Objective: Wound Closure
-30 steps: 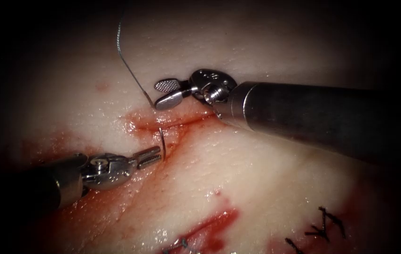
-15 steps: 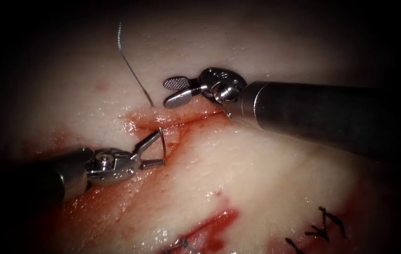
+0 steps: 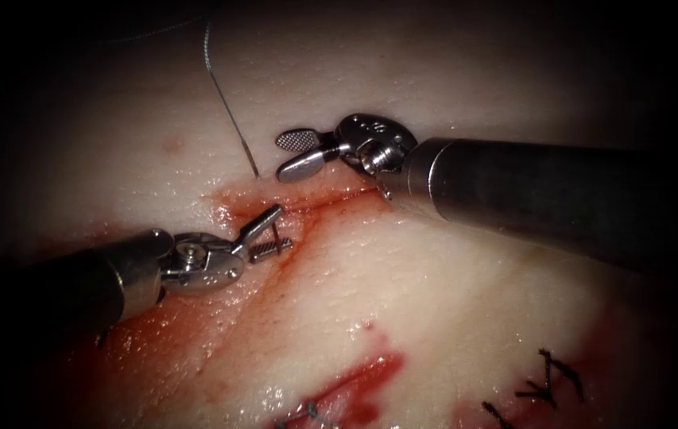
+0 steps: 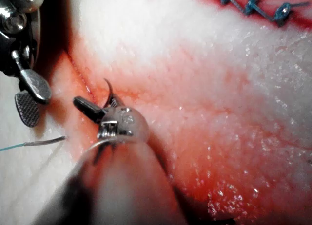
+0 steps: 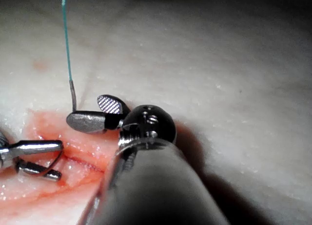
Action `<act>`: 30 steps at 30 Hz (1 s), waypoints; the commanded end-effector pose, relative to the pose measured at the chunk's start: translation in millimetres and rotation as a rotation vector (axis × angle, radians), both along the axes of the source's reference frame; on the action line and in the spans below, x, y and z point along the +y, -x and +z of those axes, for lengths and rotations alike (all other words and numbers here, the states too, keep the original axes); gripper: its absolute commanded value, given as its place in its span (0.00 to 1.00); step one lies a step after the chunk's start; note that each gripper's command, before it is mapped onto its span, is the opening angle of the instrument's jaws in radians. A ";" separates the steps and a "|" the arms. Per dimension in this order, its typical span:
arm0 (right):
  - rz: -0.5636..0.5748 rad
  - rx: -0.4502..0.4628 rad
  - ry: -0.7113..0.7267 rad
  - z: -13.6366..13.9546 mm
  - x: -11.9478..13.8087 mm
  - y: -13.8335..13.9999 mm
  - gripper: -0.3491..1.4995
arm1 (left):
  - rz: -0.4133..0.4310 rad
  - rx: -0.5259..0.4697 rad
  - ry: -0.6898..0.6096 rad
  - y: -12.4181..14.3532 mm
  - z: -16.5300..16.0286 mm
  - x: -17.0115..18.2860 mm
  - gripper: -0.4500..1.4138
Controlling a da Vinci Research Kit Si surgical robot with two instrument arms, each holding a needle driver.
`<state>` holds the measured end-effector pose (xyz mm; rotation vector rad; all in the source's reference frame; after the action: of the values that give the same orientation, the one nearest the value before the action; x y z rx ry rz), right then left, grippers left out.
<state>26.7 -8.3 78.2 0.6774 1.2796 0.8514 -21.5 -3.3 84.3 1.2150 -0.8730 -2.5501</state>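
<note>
Since a second ago the left pincer [image 3: 275, 232] has opened and slid right along the cut [image 3: 307, 208], straddling the needle [image 3: 277, 233].
One curved needle stands upright out of the cut, its tip up, gripped by neither tool; one thread [image 3: 227, 107] runs up from the tissue [image 3: 450, 294] above the cut; the right pincer [image 3: 287, 155] hovers open and empty just beside the thread's lower end.
</note>
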 end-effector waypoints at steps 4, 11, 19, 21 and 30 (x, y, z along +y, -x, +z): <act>0.008 -0.004 0.004 0.4 0.7 -0.7 0.65 | -0.009 -0.011 0.012 0.5 0.5 0.5 0.00; 0.027 -0.009 0.003 0.4 0.8 0.2 0.55 | 0.022 -0.058 -0.062 0.8 -0.3 -0.8 0.00; -0.019 -0.052 0.194 0.5 0.9 0.9 0.04 | 0.025 -0.294 -0.555 2.6 -2.2 -2.7 0.00; -0.059 -0.113 0.230 0.4 0.8 0.8 0.21 | 0.028 -0.346 -0.641 2.9 -2.9 -3.1 0.00; -0.063 -0.033 0.209 0.3 0.6 1.6 0.00 | 0.067 -0.499 -0.979 3.3 -6.8 -4.3 0.00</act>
<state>24.2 -8.2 78.2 0.5373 1.2863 0.6692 -24.2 -8.3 76.2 2.1384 0.5710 -2.6617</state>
